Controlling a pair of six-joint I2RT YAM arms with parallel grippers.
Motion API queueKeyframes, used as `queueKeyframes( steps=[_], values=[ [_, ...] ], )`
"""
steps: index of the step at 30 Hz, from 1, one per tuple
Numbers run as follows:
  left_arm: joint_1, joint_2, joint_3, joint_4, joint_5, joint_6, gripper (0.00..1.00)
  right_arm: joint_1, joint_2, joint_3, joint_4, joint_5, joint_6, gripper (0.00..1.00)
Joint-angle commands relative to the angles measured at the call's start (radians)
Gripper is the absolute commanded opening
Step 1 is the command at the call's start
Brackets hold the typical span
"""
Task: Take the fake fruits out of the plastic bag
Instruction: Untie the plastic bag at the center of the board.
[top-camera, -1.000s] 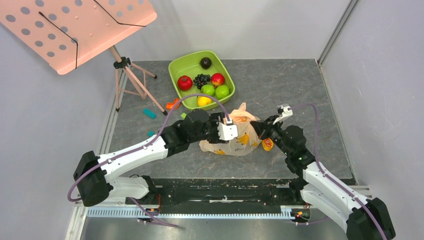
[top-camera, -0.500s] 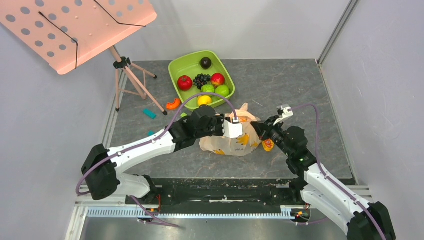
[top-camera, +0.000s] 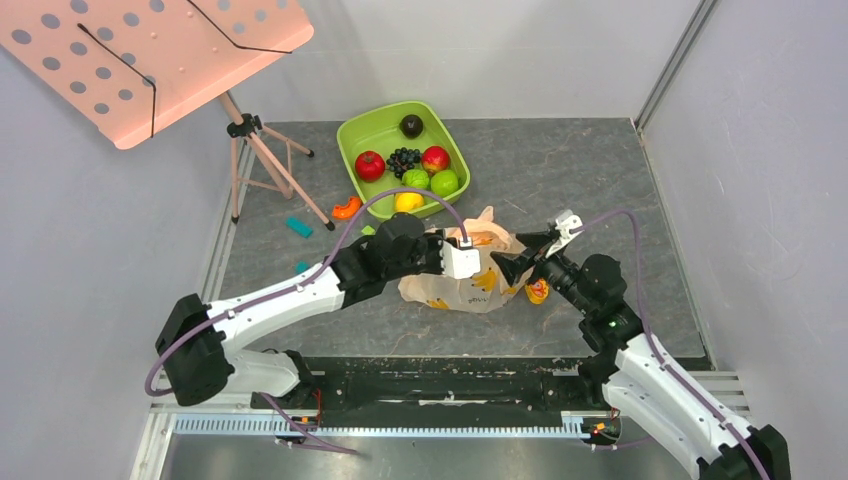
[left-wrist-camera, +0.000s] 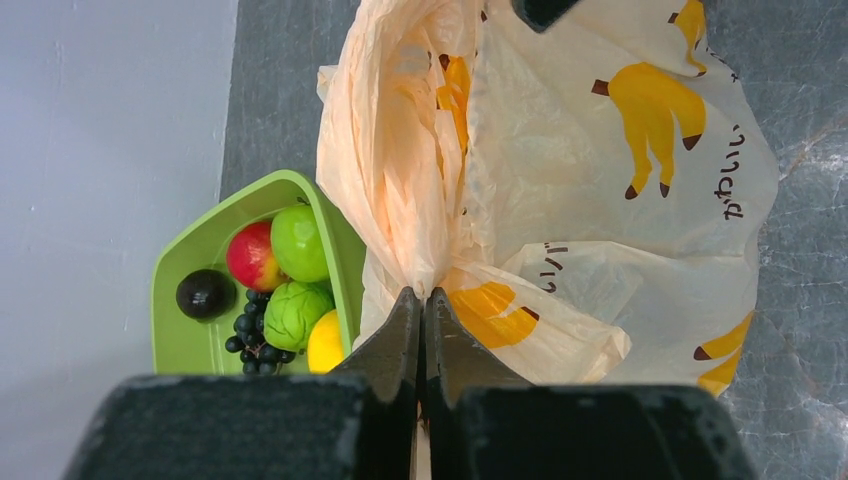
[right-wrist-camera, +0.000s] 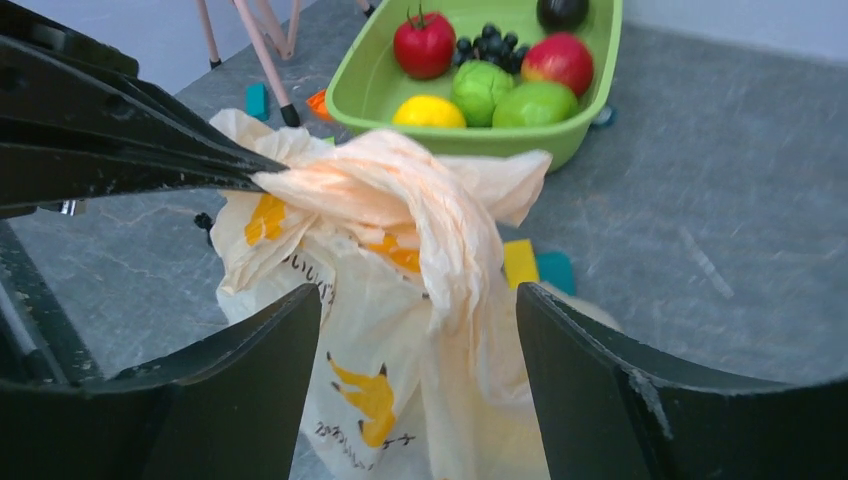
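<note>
Pinching a gathered fold of the plastic bag (left-wrist-camera: 620, 230), the left gripper (left-wrist-camera: 421, 297) is clenched tight on the thin film right at its tips. The right gripper (right-wrist-camera: 418, 300) stands released, its jaws spread either side of the bag's twisted top without gripping it. The fake fruits show; they sit in the green bowl, beside the bag. To do this well, the right should catch the opposite edge and pull away gently, opening the mouth without tearing.
</note>
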Motion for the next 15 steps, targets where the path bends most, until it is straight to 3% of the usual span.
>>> queueKeyframes(
  steps=[1,7,15],
  values=[
    [0.004,-0.051,-0.038,0.067,0.030,0.038,0.02,-0.001,-0.030,0.129,-0.057,-0.044,-0.250,0.75],
    [0.005,-0.119,-0.132,0.196,0.044,0.056,0.02,-0.001,0.087,0.328,-0.308,-0.153,-0.593,0.78],
    [0.006,-0.142,-0.147,0.188,0.092,0.084,0.02,-0.002,0.335,0.605,-0.555,-0.354,-0.760,0.78]
  ],
)
